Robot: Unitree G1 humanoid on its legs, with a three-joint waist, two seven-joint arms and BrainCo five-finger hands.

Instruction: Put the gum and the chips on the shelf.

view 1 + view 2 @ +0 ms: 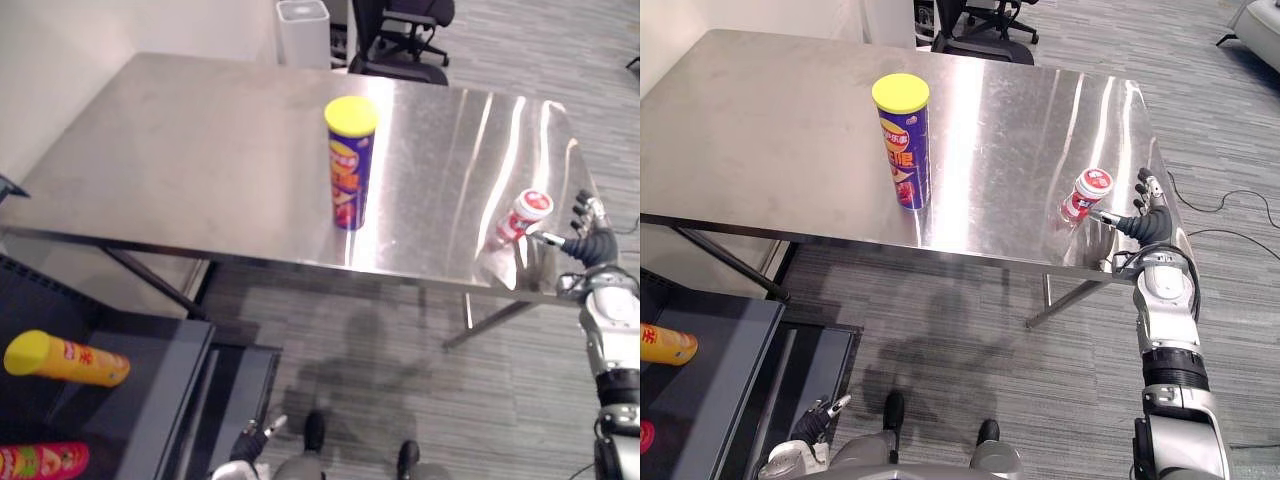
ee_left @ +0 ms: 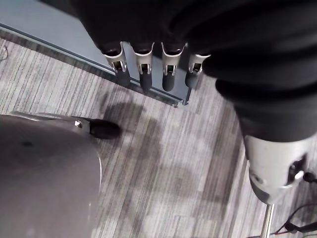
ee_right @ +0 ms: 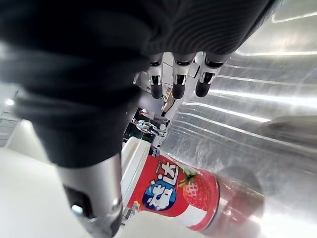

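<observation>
The steel surface (image 1: pixel 200 150) spans most of the scene, with a dark shelf (image 1: pixel 150 400) low at the robot's left. The purple chips can (image 1: pixel 349 165) with a yellow lid stands upright on the surface, near the front edge and well apart from both hands. On the shelf an orange can (image 1: pixel 65 360) with a yellow lid lies on its side, and a pink can (image 1: pixel 40 462) near it is cut off by the frame. The right hand (image 1: pixel 590 240) hovers over the surface's right front corner with its fingers (image 3: pixel 178 84) straight and spread, gripping nothing. Its thumb points at the red-and-white gum tub (image 1: pixel 522 215) just beside it, though contact is hard to make out. The left hand (image 1: pixel 812 425) hangs low over the floor, its fingers (image 2: pixel 143 74) straight and empty.
</observation>
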